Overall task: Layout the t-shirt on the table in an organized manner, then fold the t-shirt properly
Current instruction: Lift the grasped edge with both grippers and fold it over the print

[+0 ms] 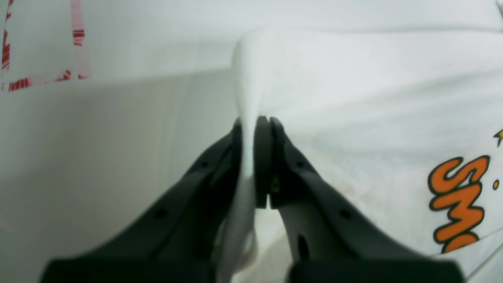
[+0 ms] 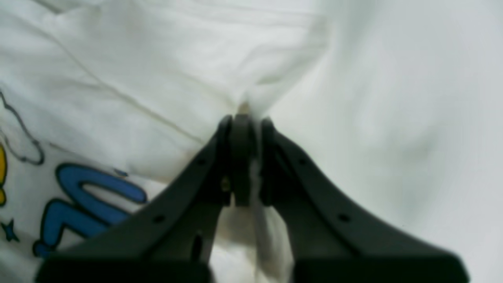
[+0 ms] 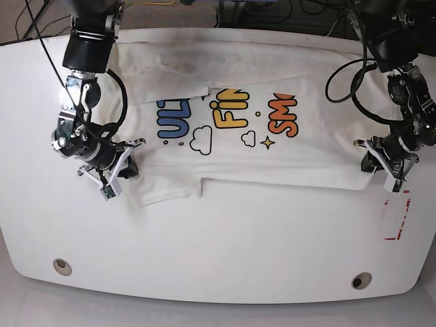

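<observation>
Between the jaws, left gripper (image 1: 262, 165): pressed together on a thin ridge of white cloth, pinching the t-shirt (image 3: 225, 139) at its 3 o'clock edge in the base view.
Between the jaws, right gripper (image 2: 245, 161): also pressed together on a gathered fold, at the shirt's 9 o'clock edge.
Cloth at the pinches: it rises in a peak at each grip, so both edges seem lifted well off the table (image 3: 218, 238).
Shirt on the table: it lies crosswise toward 12 o'clock, print facing up, with a loose flap (image 3: 170, 191) hanging down toward 7 o'clock.
Orange lettering (image 1: 458, 204): at 10 o'clock of the left grip.
Blue lettering (image 2: 86, 196): at 1 o'clock of the right grip.
Tape mark (image 3: 396, 218): at 5 o'clock of the left gripper, off the cloth.
Step in hand, as I judge it: folding the shirt over.
Doing it well: carry both grips evenly toward the far side, keep the tension level, and stop before the cloth slips free.
Risk: the flap may remain creased.
</observation>
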You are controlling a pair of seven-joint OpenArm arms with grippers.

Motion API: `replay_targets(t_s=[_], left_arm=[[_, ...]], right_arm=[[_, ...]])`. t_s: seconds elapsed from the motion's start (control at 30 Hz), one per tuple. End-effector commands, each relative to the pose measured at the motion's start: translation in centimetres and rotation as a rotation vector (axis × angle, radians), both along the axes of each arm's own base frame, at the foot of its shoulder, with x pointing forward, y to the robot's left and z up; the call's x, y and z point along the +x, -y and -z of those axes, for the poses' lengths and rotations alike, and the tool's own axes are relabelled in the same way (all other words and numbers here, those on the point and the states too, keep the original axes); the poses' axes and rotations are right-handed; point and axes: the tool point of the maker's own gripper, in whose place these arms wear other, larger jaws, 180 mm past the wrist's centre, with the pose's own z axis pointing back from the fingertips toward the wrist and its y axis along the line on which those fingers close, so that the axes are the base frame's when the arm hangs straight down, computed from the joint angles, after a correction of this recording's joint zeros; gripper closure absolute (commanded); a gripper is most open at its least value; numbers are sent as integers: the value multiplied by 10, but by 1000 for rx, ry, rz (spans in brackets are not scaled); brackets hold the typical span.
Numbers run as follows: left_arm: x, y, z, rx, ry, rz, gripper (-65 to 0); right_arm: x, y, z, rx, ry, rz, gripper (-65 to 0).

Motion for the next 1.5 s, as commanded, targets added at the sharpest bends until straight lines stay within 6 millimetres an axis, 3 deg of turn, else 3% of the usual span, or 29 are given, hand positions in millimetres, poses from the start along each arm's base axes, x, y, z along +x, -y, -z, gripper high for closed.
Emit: replay_targets(t_s=[0.0, 0.37, 0.63, 0.87, 1.27, 1.37, 1.47], left_arm=[[8, -10, -20, 25, 57, -1, 0], [-19, -12, -15, 91, 31, 21, 0], [-48, -15, -11, 155, 0, 53, 0], [-76, -16, 0, 183, -51, 65, 0], [-114, -38, 15, 212, -137, 26, 0], [-121, -43, 16, 232, -159, 38, -8], [-123, -45, 17, 236, -166, 40, -71]], right_arm=[[3, 9, -22, -27, 62, 11, 0], [-37, 21, -39, -141, 48, 34, 0], [-67, 17, -44, -209, 32, 7, 0], [-93, 18, -38, -253, -24, -5, 0], [-133, 17, -11, -254, -135, -21, -3], [-140, 17, -6, -254, -154, -23, -38], [-144, 17, -4, -252, -165, -24, -127]])
